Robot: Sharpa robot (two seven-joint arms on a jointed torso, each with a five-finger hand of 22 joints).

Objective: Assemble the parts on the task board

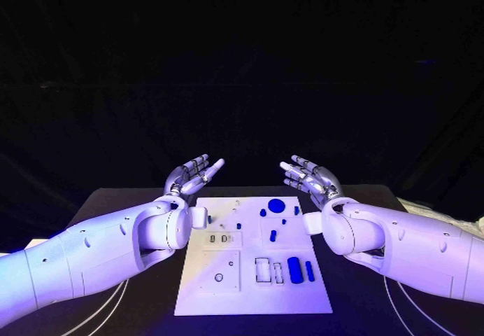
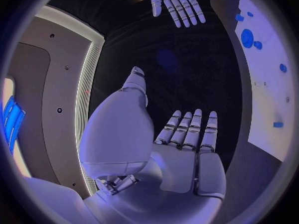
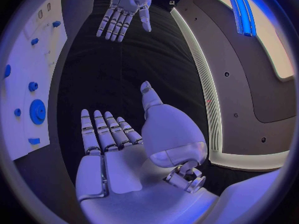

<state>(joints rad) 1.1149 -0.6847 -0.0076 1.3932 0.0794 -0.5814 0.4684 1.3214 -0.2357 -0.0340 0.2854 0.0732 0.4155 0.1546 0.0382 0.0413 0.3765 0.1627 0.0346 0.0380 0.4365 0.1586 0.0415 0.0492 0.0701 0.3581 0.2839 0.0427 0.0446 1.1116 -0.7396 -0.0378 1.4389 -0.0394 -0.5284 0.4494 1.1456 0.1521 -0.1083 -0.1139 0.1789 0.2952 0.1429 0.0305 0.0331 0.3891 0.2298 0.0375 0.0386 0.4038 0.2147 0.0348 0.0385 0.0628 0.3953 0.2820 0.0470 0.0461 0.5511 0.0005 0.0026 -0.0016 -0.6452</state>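
Note:
The white task board (image 1: 202, 294) lies in the middle of the black table. On it are a blue round disc (image 1: 276, 206), a small blue piece (image 1: 273, 236) and a long blue block (image 1: 294, 269) near the right edge. My left hand (image 1: 194, 175) is raised above the board's far left corner, palm facing inward, fingers spread, holding nothing. My right hand (image 1: 312, 179) mirrors it at the far right, also empty. The left wrist view shows my left hand (image 2: 187, 134) flat with the board (image 2: 264, 99) beside it; the right wrist view shows my right hand (image 3: 109, 134) and the board (image 3: 25, 64).
The black table (image 1: 121, 203) extends past the board on both sides. White cables (image 1: 106, 315) run along the table near the front left and right. Dark curtain fills the back.

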